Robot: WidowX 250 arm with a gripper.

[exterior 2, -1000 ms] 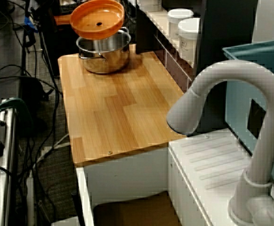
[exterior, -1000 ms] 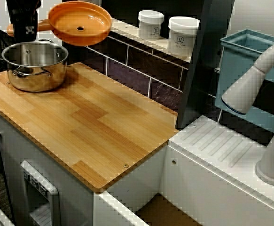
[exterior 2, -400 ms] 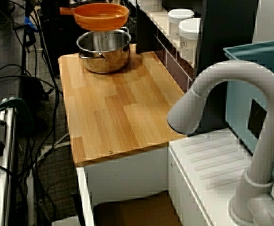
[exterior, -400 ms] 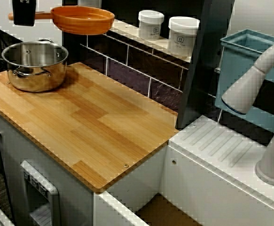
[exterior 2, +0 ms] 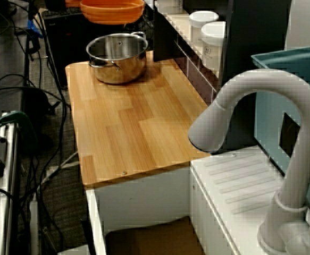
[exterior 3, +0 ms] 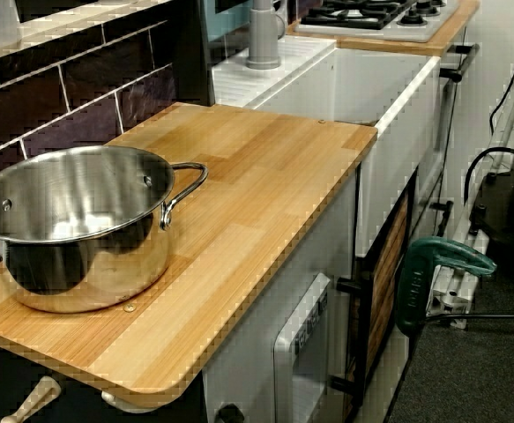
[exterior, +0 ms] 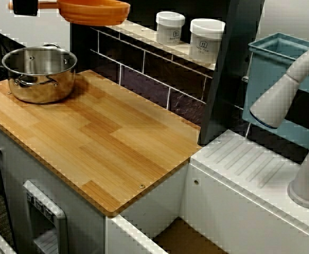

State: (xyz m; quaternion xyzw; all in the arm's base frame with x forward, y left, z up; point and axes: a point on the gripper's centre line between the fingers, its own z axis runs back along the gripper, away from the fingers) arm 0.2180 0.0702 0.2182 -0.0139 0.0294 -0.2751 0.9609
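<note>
Smooth orange plastic pan, mirror-polished steel pot, satin wood-grain counter, glossy dark tiles, matt grey faucet

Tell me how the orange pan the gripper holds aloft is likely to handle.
The orange pan looks like rigid, probably light plastic. Held by the gripper only at its handle, it may droop or twist.

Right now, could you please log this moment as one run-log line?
gripper: shut on orange pan handle | orange pan: in air, clear of steel pot | steel pot: empty, on wooden counter
</note>
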